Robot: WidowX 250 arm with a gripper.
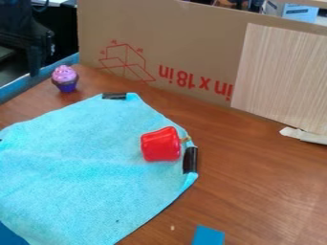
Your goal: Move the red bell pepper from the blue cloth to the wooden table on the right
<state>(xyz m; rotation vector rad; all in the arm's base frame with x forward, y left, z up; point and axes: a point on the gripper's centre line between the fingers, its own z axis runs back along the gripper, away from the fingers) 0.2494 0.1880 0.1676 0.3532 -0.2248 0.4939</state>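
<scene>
So the red pepper (161, 144), which looked like a plastic toy, was sitting on the right part of a turquoise cloth (83, 162). It was lying on its side, with its yellowish stem (186, 139) pointing right. Just beside it, on the cloth's right edge, was a black strip (190, 160), and another black strip (114, 96) was on the cloth's far edge.

The cloth was spread over the left side of a brown wooden counter (256, 191), pretty flat apart from a few soft wrinkles, and it had a tiny dark speck (117, 221) towards the near side. Past its far edge, over on the left, a toy cupcake (65, 79) stood upright on the wood, with pink-purple frosting and a dark purple base.

The claw (36, 56) was up in the far left corner, well apart from the pepper; the cupcake was the nearest thing to it. It was dark on dark over there, so I honestly couldn't tell how far open it was or whether it had hold of anything. A blue rim (38, 79) ran along the counter's far left side.

Along the far side stood a big sheet of cardboard (198, 48) with red print and a box drawing on it, and a pale wood-grain panel (281, 76) was up against its right part. A whitish scrap (305, 135) lay by the foot of that panel. At the near edge, right of the cloth, there was a blue piece (209, 235), with a little pale speck (172, 228) on the wood to its left.
</scene>
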